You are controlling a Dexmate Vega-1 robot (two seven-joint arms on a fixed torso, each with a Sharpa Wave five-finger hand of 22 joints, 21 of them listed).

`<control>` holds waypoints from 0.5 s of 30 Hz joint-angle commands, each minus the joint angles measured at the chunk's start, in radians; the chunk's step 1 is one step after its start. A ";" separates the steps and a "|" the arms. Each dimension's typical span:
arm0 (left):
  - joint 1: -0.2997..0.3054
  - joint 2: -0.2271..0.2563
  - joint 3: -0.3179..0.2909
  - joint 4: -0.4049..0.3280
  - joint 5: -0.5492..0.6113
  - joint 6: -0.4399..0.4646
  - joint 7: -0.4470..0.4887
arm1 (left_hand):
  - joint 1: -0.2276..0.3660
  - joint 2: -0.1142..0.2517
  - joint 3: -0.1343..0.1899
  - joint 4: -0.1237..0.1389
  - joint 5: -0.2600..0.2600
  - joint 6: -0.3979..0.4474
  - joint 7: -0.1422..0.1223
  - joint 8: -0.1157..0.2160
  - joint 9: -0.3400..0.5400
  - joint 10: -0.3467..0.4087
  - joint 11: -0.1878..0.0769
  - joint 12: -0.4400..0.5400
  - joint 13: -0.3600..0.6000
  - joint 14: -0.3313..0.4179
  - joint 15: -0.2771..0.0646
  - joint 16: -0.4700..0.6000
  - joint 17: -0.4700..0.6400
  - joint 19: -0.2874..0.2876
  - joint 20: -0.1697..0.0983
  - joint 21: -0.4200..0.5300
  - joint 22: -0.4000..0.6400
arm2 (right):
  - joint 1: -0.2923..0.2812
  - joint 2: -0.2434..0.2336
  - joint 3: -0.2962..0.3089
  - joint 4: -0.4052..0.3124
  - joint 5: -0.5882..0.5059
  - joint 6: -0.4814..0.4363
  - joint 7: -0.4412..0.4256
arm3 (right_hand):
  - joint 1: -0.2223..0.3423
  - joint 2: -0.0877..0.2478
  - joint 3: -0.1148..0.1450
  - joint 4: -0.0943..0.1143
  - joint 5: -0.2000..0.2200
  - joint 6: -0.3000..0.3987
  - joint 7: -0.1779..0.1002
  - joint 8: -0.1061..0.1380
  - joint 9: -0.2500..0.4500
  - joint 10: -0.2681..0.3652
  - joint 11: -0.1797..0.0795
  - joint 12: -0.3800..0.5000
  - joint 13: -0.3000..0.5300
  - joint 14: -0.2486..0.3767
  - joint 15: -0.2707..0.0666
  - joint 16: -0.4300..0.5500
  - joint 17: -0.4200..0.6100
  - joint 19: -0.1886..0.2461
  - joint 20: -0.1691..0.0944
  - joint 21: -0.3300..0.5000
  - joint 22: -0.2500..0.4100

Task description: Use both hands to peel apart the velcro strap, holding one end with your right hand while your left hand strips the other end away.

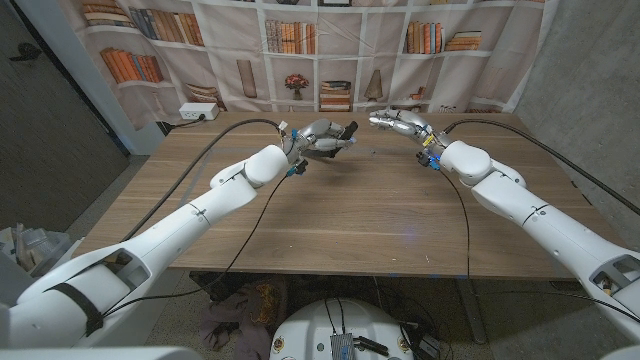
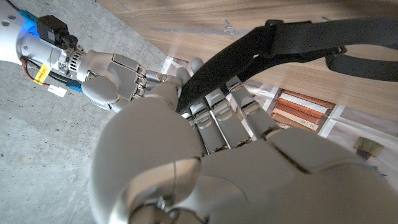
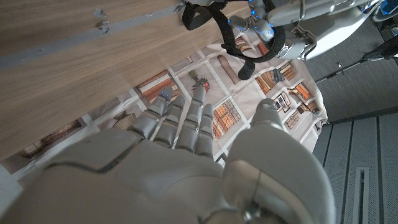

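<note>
Black velcro strap (image 1: pixel 338 141) hangs looped from the left hand (image 1: pixel 322 136), which grips it above the far side of the wooden table (image 1: pixel 360 215). Nearby, the right hand (image 1: pixel 398 121) is released, fingers extended, holding nothing.

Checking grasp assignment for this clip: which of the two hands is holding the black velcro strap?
The left hand holds the velcro strap; the right hand is apart from it with nothing in it.

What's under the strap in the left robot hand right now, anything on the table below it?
The left robot hand holds the black velcro strap above bare wooden table; nothing lies beneath. Its fingers cover the gripped end.
</note>
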 commanded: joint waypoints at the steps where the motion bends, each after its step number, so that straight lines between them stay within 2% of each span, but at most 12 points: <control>1: -0.009 0.006 0.008 -0.005 0.025 -0.020 -0.019 | 0.000 0.001 -0.001 0.004 0.006 -0.007 0.000 -0.005 0.007 -0.005 0.002 -0.003 0.003 -0.008 -0.061 0.002 0.003 -0.012 -0.136 -0.001 0.005 | 0.022 -0.013 -0.017 -0.027 -0.019 -0.032 0.038 | 0.006 -0.001 0.003 -0.003 -0.002 0.000 0.014 0.006 0.002 -0.003 -0.003 0.004 0.004 -0.017 -0.064 -0.009 0.001 -0.013 0.004 -0.007 0.004; 8: -0.007 0.010 0.016 -0.025 0.079 -0.005 0.002 | 0.001 0.004 -0.001 0.004 0.007 -0.009 0.003 -0.006 0.009 -0.008 0.001 -0.005 0.005 -0.011 -0.061 0.003 0.004 -0.013 -0.141 0.003 0.008 | 0.040 -0.009 -0.029 -0.023 -0.017 -0.048 0.065 | 0.022 -0.006 0.007 -0.014 -0.001 0.007 0.011 0.008 0.002 0.008 -0.009 0.009 0.005 -0.011 -0.068 -0.010 -0.003 -0.009 0.005 -0.006 0.005; 10: -0.005 0.007 0.013 -0.024 0.072 -0.008 0.000 | 0.002 0.005 0.000 0.004 0.007 -0.007 0.004 -0.006 0.010 -0.007 0.001 -0.005 0.006 -0.011 -0.062 0.003 0.004 -0.012 -0.143 0.004 0.009 | 0.040 -0.010 -0.030 -0.029 -0.023 -0.064 0.058 | 0.035 -0.005 0.013 -0.021 0.002 0.014 0.011 0.009 0.002 0.020 -0.011 0.014 0.006 -0.008 -0.083 -0.011 -0.005 -0.005 0.002 -0.004 0.005; 11: -0.004 0.006 0.012 -0.023 0.070 -0.010 0.000 | 0.002 0.005 0.000 0.004 0.007 -0.007 0.004 -0.006 0.010 -0.006 0.001 -0.005 0.006 -0.012 -0.062 0.003 0.004 -0.013 -0.143 0.005 0.009 | 0.035 -0.008 -0.028 -0.034 -0.025 -0.072 0.045 | 0.062 0.006 0.028 -0.032 0.007 0.014 0.011 0.008 0.002 0.030 -0.010 0.019 0.007 -0.007 -0.096 -0.014 -0.010 0.003 -0.001 -0.001 0.006; 12: -0.003 0.006 0.011 -0.022 0.070 -0.010 0.001 | 0.002 0.006 0.000 0.005 0.007 -0.003 0.006 -0.004 0.011 -0.005 0.001 -0.004 0.006 -0.012 -0.062 0.004 0.005 -0.013 -0.144 0.006 0.010 | 0.032 -0.005 -0.025 -0.035 -0.016 -0.079 0.042 | 0.093 0.026 0.050 -0.039 0.018 0.016 0.009 0.007 0.002 0.058 -0.020 0.030 0.009 0.010 -0.116 -0.012 -0.013 0.014 0.000 0.004 0.007; 13: -0.003 0.006 0.010 -0.022 0.068 -0.010 -0.002 | 0.003 0.006 0.000 0.005 0.007 -0.003 0.005 -0.004 0.011 -0.004 0.001 -0.004 0.007 -0.012 -0.062 0.004 0.005 -0.013 -0.144 0.007 0.011 | 0.033 -0.007 -0.025 -0.033 -0.012 -0.079 0.049 | 0.105 0.025 0.059 -0.042 0.025 0.022 0.008 0.008 0.002 0.091 -0.019 0.043 0.010 0.028 -0.121 -0.010 -0.017 0.022 0.002 0.008 0.008; 15: -0.002 0.006 0.008 -0.020 0.064 -0.012 -0.005 | 0.003 0.006 0.000 0.005 0.008 -0.004 0.005 -0.005 0.012 -0.004 0.001 -0.004 0.007 -0.012 -0.062 0.004 0.005 -0.012 -0.144 0.007 0.011 | 0.030 -0.011 -0.026 -0.043 -0.028 -0.086 0.032 | 0.113 0.030 0.065 -0.043 0.028 0.024 0.005 0.008 0.002 0.098 -0.027 0.046 0.010 0.031 -0.121 -0.011 -0.018 0.024 0.004 0.008 0.009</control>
